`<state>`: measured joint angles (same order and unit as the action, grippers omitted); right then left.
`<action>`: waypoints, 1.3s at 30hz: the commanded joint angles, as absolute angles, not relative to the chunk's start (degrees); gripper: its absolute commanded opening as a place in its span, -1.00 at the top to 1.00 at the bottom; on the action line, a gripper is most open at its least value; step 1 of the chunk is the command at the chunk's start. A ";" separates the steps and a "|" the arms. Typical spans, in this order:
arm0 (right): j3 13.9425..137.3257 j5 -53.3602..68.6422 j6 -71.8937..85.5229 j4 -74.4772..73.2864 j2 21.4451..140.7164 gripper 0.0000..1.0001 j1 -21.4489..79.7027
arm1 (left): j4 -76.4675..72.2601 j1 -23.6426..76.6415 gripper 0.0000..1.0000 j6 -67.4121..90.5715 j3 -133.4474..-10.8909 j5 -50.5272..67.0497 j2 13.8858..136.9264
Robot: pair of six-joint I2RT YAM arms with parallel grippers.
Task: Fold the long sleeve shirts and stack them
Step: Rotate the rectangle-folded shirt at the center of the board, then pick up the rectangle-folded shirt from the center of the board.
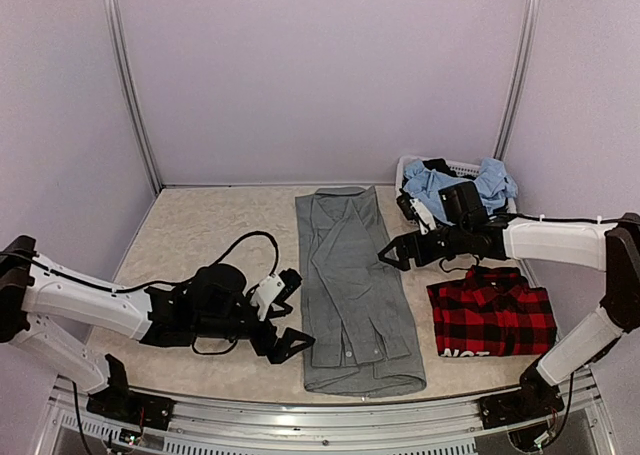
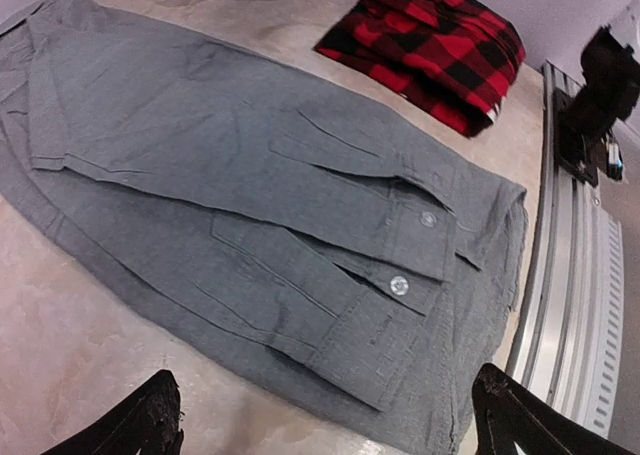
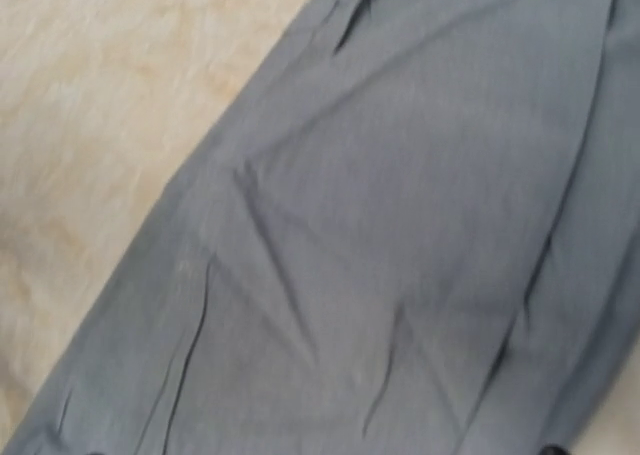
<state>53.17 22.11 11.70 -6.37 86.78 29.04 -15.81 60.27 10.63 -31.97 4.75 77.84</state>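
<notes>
Just beside left hand (image 1: 297, 312): shirt (image 1: 355, 295) (grey)

The button-up shirt (image 1: 350, 285) is plain grey. The flannel shirt (image 1: 492, 317) is red-and-black plaid with white lettering; the tabletop (image 1: 200, 230) is mottled beige.
</notes>
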 commanded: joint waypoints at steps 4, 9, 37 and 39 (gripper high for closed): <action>46.28 21.93 14.24 -7.92 78.98 -0.79 29.38 | -10.31 70.11 -0.94 0.09 -37.65 3.57 86.64; 42.29 23.63 15.86 -8.24 75.85 -0.79 29.62 | -4.73 71.22 -0.92 -1.58 -43.67 3.14 95.13; 34.10 24.14 20.54 -13.91 64.36 -0.77 30.44 | -0.18 76.29 0.45 -3.40 -44.65 -8.57 101.54; 34.14 24.21 20.85 -14.34 64.25 -0.76 30.73 | -0.18 76.29 0.69 -3.37 -44.78 -8.78 100.98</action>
